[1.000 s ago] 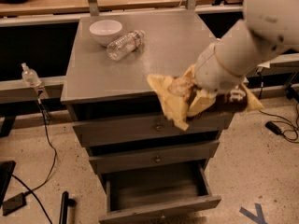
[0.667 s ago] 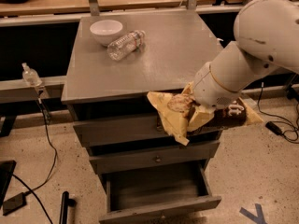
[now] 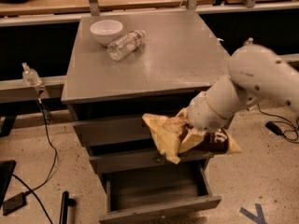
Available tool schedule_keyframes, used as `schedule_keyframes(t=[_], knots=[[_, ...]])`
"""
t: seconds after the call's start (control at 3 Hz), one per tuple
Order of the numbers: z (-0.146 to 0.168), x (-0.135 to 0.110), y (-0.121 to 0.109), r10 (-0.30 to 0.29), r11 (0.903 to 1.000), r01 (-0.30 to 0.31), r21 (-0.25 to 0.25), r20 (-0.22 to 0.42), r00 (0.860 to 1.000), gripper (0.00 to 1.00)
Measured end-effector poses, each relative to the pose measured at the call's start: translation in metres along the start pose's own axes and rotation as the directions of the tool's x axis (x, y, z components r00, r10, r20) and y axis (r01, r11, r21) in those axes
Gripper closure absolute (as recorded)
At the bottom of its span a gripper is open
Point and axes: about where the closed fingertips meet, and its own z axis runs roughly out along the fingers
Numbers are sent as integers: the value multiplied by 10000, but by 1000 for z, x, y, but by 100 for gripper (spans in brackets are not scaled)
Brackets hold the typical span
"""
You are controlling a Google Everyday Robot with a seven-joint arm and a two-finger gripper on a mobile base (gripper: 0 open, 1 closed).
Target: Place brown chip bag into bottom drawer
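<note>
- Where the worktop [image 3: 177,64] ends at its front edge, toward the front right corner, the gripper [image 3: 180,127] hangs below that edge, in front of the cabinet's two closed drawers [image 3: 112,130].
- Jaws pinching the brown chip bag [image 3: 164,141]; mostly buried in its folds.
- Bag held in the air, clear of every surface, lying roughly crosswise. It sits above the right half of the bottom drawer [image 3: 159,209].
- Bag's look: crinkled foil, badly crumpled. Pale yellow end bunched and folded over on the left. Dark brown middle with white lettering shows on the right under the wrist. Small pale yellow tip at the far right.
- Bottom drawer pulled out: grey, plain front, inside in shadow.
- White arm [image 3: 247,85] reaches in from the right, beyond the worktop's right edge.
- White bowl [image 3: 106,31] near the back left corner. Clear plastic bottle [image 3: 125,44] on its side just beside it, toward the middle.
</note>
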Motion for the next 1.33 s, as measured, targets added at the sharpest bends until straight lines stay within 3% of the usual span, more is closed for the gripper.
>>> schedule_keyframes(t=[0.33,0.67,1.0,1.33], knots=[[77,21,26,543,9958,-437,-804,1352,9893,100],[147,53,58,1318,9859,-1055,-1297,2154,9676,100],[147,53,59,1318,9859,-1054,-1299,2154,9676,100],[151,71,54,1419,9849,-1100,-1336,2590,9554,100]])
